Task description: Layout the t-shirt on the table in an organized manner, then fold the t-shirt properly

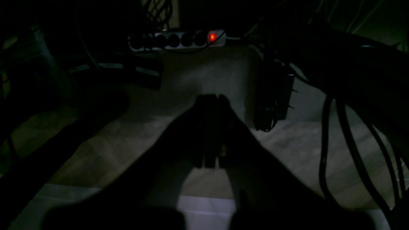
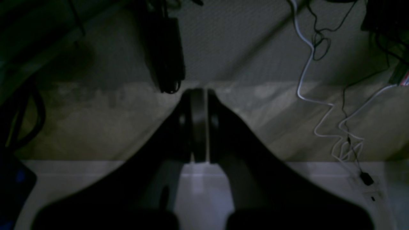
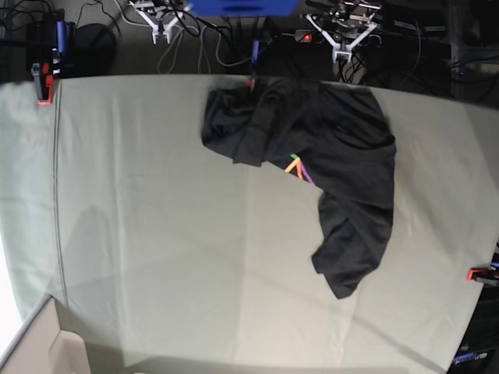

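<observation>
- Shirt (image 3: 335, 156): I see it charcoal-black and crumpled, bunched at the desk's far edge, right of centre in the base view. One dark lobe trails toward the near right. A bit of rainbow line print (image 3: 297, 167) peeks out at a fold near its middle.
- Desk (image 3: 156, 234): pale grey-green cloth, far wider than the shirt. A red clamp (image 3: 44, 92) sits at the far left corner, another (image 3: 477, 274) at the right edge.
- Left claw (image 1: 212, 99): my wrist view is dim, but the fingers meet at the tips, closed on nothing. It hangs off the desk over the floor, apart from the shirt.
- Right claw (image 2: 198, 92): fingers pressed together, closed and empty, likewise off the desk above the floor.
- Power strip (image 1: 177, 40): white, on the floor ahead of the left claw, its red switch lit.
- White cable (image 2: 319, 95): snakes over the floor right of the right claw.
- Dark cables (image 1: 348, 143): hang at the right of the left wrist view.
</observation>
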You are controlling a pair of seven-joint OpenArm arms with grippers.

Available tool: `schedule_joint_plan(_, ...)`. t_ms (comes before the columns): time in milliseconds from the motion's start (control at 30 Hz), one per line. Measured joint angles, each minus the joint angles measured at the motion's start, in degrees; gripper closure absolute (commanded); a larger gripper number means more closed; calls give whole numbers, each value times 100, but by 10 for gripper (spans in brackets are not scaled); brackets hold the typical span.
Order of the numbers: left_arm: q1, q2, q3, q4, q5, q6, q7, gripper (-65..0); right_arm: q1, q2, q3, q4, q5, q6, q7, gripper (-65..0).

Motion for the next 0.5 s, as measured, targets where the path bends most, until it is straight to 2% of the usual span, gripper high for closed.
schedule_joint_plan(500,-2,-50,9,-15,4,2,0,-2,9,76,0,4,0,17,7,0)
